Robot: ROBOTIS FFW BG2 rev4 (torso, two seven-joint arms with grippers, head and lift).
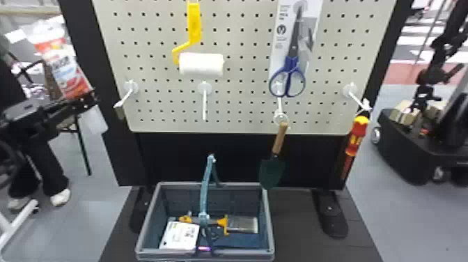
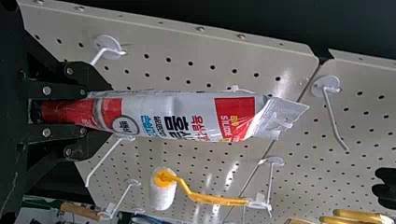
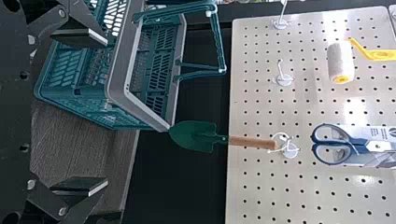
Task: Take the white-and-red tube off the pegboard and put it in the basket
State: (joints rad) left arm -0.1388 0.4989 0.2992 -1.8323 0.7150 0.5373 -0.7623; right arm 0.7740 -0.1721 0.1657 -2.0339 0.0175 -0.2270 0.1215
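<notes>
One raised handle (image 1: 207,184) spans the basket (image 1: 236,252); a trowel (image 1: 273,172) hangs near.

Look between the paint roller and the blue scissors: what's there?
Just bare pegboard with little holes between the roller and the scissors, in the head view.

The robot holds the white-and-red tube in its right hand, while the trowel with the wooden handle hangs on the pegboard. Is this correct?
Not the side: the left hand holds the white-and-red tube, as the left wrist view shows. The trowel does hang on the pegboard.
</notes>
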